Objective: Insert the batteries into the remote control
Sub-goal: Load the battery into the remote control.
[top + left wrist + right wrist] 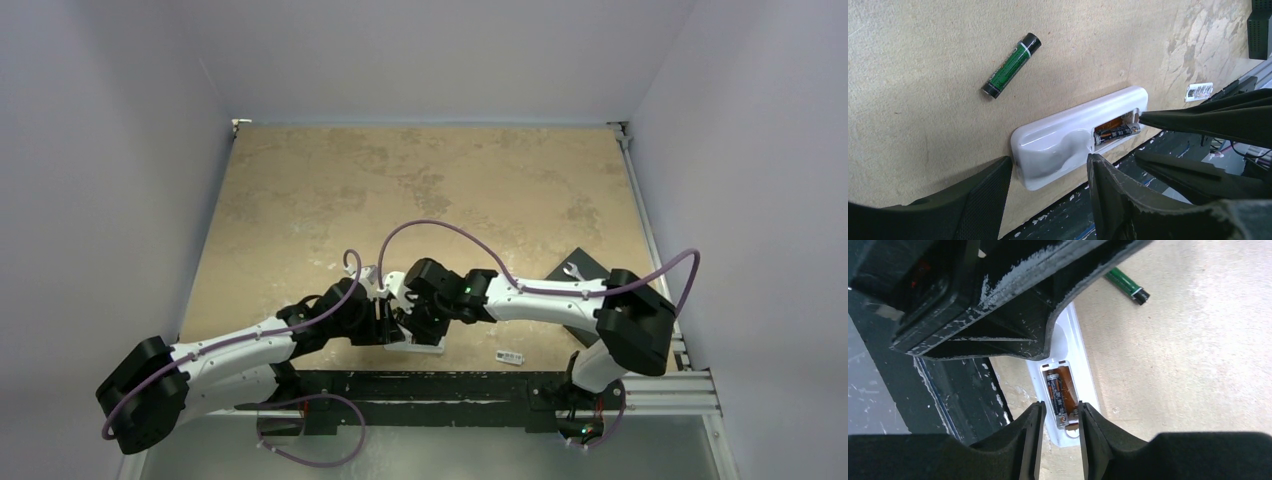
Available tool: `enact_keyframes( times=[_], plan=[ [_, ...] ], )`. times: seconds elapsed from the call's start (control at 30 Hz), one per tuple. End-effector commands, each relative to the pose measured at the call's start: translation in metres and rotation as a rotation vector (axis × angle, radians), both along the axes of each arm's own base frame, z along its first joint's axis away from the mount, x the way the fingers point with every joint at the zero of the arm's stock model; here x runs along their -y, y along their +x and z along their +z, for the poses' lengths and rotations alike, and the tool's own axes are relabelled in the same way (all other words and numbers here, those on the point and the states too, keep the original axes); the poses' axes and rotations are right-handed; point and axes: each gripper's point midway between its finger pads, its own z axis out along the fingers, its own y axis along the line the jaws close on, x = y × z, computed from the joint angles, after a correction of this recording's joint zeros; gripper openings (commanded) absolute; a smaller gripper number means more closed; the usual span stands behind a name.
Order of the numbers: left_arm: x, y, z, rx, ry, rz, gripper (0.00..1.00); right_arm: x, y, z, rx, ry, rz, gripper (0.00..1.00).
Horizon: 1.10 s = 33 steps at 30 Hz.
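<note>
The remote control point(1063, 142) lies back up along the table's front edge, its compartment uncovered. One of the batteries point(1116, 134) sits in the near slot point(1054, 392); the slot beside it shows bare orange. The other battery point(1012, 65), green and black, lies loose on the table behind the remote point(1126, 286). My left gripper point(1048, 182) straddles the remote's closed end, a finger against each side. My right gripper point(1061, 410) hangs open over the compartment's end with nothing between its fingers. Both grippers meet over the remote point(415, 346) in the top view.
A small white cover piece point(510, 357) lies right of the remote near the front edge point(1199, 91). A black rail point(450, 385) runs just beyond that edge. A dark plate point(580, 272) lies at the table's right side. Walls enclose the table.
</note>
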Motion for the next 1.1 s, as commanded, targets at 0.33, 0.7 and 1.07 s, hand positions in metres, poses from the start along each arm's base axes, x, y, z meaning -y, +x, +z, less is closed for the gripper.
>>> enact_keyframes(
  times=[0.33,0.7,1.07],
  plan=[
    [-0.005,-0.001,-0.012,-0.014,0.052,-0.024,0.53,0.019,0.022,0.057,0.039,0.077,-0.377,0.42],
    [0.002,-0.001,-0.014,-0.022,0.038,-0.043,0.48,0.030,0.007,0.059,-0.108,0.177,-0.619,0.43],
    [0.004,-0.003,-0.016,-0.032,0.021,-0.048,0.42,0.031,0.002,0.049,-0.209,0.249,-0.784,0.37]
  ],
)
